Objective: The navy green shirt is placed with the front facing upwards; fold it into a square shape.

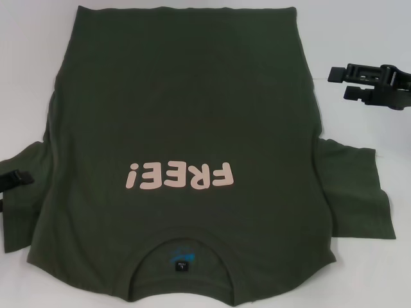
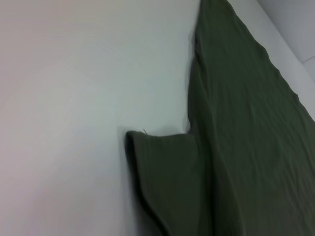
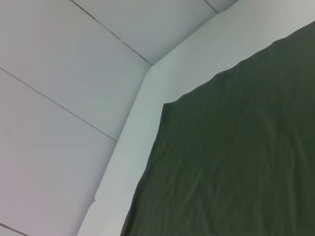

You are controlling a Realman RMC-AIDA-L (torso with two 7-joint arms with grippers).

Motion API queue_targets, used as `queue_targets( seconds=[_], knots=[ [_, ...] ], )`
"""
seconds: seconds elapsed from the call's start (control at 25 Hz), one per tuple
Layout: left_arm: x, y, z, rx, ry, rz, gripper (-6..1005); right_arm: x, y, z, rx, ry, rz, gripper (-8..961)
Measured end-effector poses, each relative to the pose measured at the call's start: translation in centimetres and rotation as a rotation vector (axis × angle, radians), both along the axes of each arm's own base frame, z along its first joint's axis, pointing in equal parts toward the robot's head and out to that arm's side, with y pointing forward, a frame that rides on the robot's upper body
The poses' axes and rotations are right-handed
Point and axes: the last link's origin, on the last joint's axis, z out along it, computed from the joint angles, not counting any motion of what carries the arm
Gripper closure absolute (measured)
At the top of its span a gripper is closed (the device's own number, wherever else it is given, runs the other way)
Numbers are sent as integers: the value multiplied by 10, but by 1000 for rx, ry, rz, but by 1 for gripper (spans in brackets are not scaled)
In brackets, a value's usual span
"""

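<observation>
In the head view, the left tool (image 1: 14, 179) shows only as a black tip at the 9 o'clock edge, resting over the shirt's left sleeve (image 1: 26, 192); I cannot tell whether it is open or closed. The sleeve spreads flat on the white bench (image 1: 26, 77) toward 8 o'clock. The left wrist view shows this sleeve (image 2: 167, 172) jutting out from the side of the shirt body onto the bare bench (image 2: 74, 98).

The navy green shirt (image 1: 186, 115) lies flat, front up, filling the middle of the bench. Its collar (image 1: 183, 253) sits at 6 o'clock, nearest the robot, with a small dark neck label (image 1: 182, 265) inside it. The pale pink "FREE!" print (image 1: 180, 175) reads upside down just above the collar. The hem lies at 12 o'clock, at the far edge.

The right sleeve (image 1: 353, 192) spreads out toward 4 o'clock. The right tool (image 1: 339, 83) hovers at 2 o'clock, just off the shirt's right side and apart from the cloth, its two black fingers (image 1: 350, 72) parted with nothing between them and pointing toward the shirt. The right wrist view shows the far hem corner of the shirt (image 3: 236, 162) lying near the bench's edge (image 3: 133, 147).
</observation>
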Motion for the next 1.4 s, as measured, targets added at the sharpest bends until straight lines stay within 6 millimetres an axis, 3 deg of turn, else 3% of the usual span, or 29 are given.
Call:
queue_targets(
  seconds=[0.2, 0.64, 0.96, 1.4],
  knots=[
    [2, 2, -1, -6, -3, -5, 65, 1, -1, 0, 1, 0, -3, 97],
    [3, 4, 1, -15, 18, -20, 188, 1, -1, 1, 3, 4, -4, 96],
    [3, 4, 1, -15, 25, -24, 439, 2, 0, 5, 17, 16, -11, 96],
    [4, 7, 3, -35, 66, -44, 884, 3, 0, 6, 18, 18, -10, 97]
  ],
)
